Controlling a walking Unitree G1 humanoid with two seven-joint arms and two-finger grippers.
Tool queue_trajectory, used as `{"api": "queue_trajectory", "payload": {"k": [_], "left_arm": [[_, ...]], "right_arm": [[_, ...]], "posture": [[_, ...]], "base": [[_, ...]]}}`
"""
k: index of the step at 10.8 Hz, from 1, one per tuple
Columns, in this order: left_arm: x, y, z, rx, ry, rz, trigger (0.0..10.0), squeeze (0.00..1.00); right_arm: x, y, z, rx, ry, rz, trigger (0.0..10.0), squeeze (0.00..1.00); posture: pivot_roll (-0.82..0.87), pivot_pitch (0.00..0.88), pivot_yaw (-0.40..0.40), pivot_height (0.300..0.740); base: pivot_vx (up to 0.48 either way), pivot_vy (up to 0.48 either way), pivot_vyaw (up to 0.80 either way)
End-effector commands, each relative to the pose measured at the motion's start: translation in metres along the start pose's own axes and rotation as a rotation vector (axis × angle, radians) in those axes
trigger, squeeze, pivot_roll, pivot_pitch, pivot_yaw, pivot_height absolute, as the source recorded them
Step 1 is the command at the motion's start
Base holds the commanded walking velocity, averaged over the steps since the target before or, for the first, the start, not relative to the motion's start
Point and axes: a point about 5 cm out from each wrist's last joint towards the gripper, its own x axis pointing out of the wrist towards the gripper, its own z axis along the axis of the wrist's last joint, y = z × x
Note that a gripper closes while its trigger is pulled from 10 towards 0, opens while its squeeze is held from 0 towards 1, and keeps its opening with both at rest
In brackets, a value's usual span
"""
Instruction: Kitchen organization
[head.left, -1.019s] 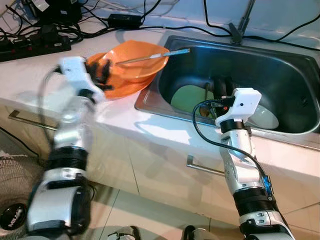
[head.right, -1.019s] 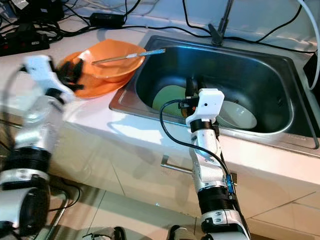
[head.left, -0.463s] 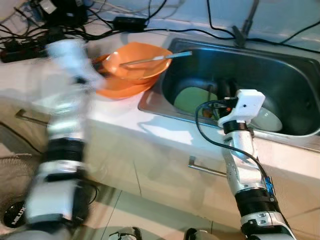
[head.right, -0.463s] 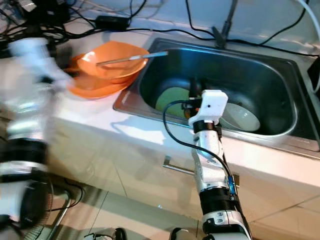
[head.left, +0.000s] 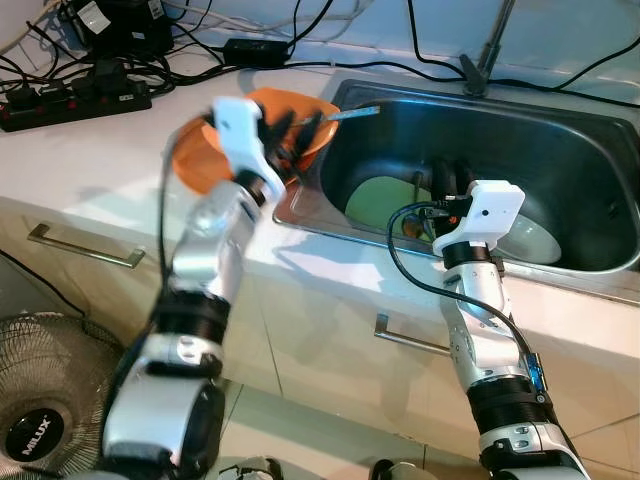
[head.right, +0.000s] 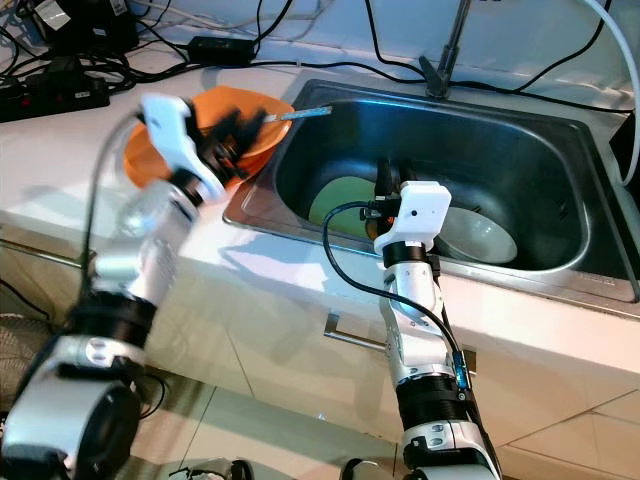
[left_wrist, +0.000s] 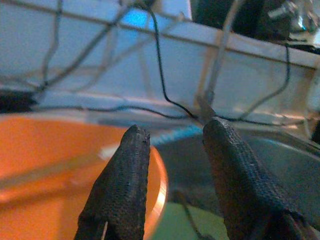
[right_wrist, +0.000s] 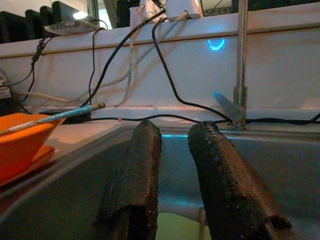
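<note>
An orange bowl (head.left: 312, 112) sits on an orange plate (head.left: 188, 160) on the counter beside the steel sink (head.left: 560, 130). A blue-handled utensil (head.left: 352, 112) rests across the bowl and pokes over the sink. My left gripper (head.left: 292, 140) hovers open over the bowl's near rim; in the left wrist view its fingertips (left_wrist: 131, 150) flank the utensil's handle without touching it. A green plate (head.left: 378, 198) and a white bowl (head.left: 532, 240) lie in the sink. My right gripper (right_wrist: 175, 132) is open and empty, held over the sink above the green plate.
A faucet (head.left: 482, 48) stands behind the sink. A power strip (head.left: 75, 100) and tangled cables run along the back of the counter. A floor fan (head.left: 40, 400) stands at the lower left, below a drawer handle (head.left: 85, 247).
My left arm swung from the left of the orange dishes rightward, and its gripper is now over the bowl near the sink edge. The right arm stayed put.
</note>
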Motion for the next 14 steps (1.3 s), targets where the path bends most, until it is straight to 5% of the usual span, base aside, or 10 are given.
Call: {"api": "queue_trajectory", "payload": {"k": [1, 4, 10, 14], "left_arm": [[0.002, -0.009, -0.002, 0.012, 0.019, -0.055, 10.0, 0.0], [-0.002, -0.024, -0.016, 0.026, 0.087, -0.143, 10.0, 0.0], [-0.011, 0.017, -0.014, 0.076, 0.133, 0.088, 10.0, 0.0], [-0.018, 0.023, -0.011, 0.091, 0.129, 0.121, 10.0, 0.0]], "right_arm": [[-0.008, -0.005, -0.013, -0.003, 0.063, -0.024, 10.0, 0.0], [-0.008, -0.006, -0.014, -0.003, 0.065, -0.031, 10.0, 0.0], [-0.007, -0.006, -0.014, -0.002, 0.069, -0.027, 10.0, 0.0], [-0.009, -0.004, -0.016, 0.001, 0.071, -0.021, 10.0, 0.0]], "posture": [[0.05, 0.049, 0.059, 0.74], [0.05, 0.054, 0.059, 0.74], [0.06, 0.063, 0.058, 0.74], [0.06, 0.035, 0.064, 0.74]], "base": [[0.0, 0.0, 0.0], [0.0, 0.0, 0.0], [0.0, 0.0, 0.0], [0.0, 0.0, 0.0]]}}
